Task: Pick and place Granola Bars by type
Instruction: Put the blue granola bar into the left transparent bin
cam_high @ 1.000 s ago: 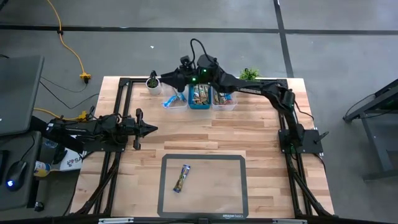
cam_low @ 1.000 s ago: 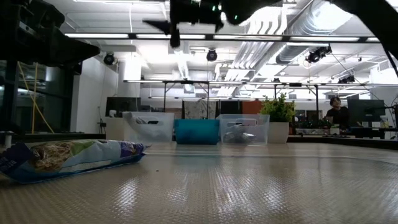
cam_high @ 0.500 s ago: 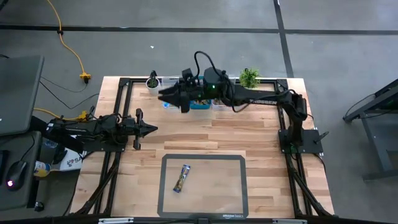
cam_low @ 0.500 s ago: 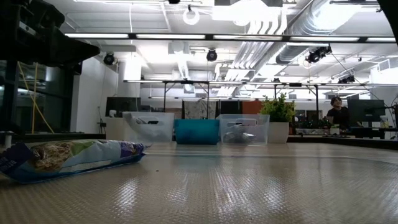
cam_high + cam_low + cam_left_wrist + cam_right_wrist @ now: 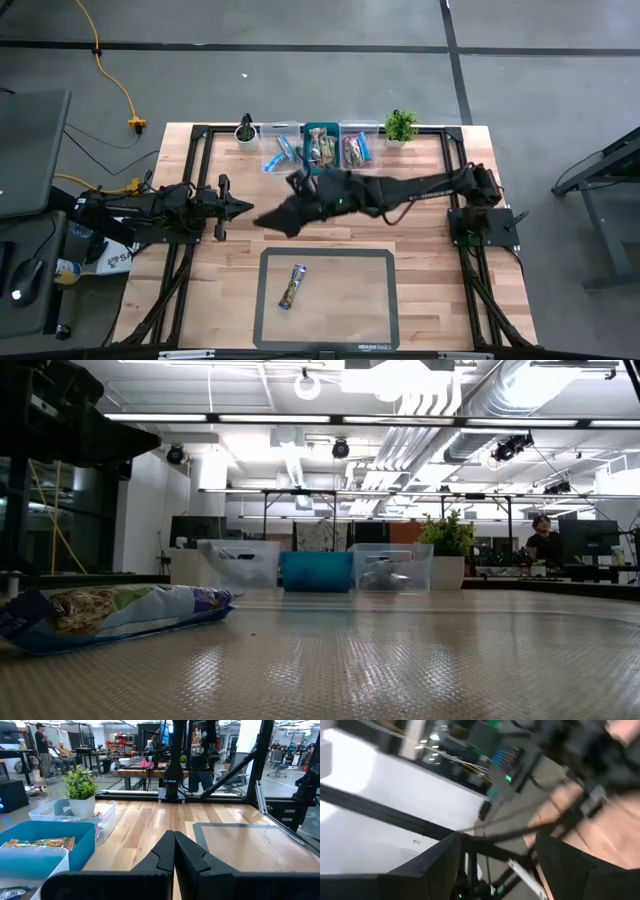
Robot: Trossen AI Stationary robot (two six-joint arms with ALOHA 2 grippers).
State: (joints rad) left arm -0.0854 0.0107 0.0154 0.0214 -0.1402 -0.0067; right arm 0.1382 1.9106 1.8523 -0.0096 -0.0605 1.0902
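Observation:
One granola bar [image 5: 292, 286] in a blue and tan wrapper lies flat on the grey mat [image 5: 375, 310]; in the low view this granola bar [image 5: 110, 615] fills the left foreground. More bars lie in three bins at the far edge: blue ones in the left clear bin [image 5: 282, 152], tan ones in the blue bin [image 5: 321, 149], reddish ones in the right clear bin [image 5: 358, 149]. My right gripper [image 5: 262, 220] hangs open above the table's middle, between bins and mat; my right gripper [image 5: 497, 845] holds nothing. My left gripper [image 5: 240, 207] waits shut at the left; my left gripper [image 5: 174, 840] shows closed fingers.
Two small potted plants [image 5: 245, 130] [image 5: 401, 124] stand beside the bins at the far edge. The right arm [image 5: 410, 190] stretches across the table's middle. Black frame rails run along the left side [image 5: 190, 190] and the right side [image 5: 465, 250]. People show in the room beyond.
My right arm has swung from above the left clear bin toward the table's near edge, over the bare wood between bins and mat. The bar on the mat has not moved.

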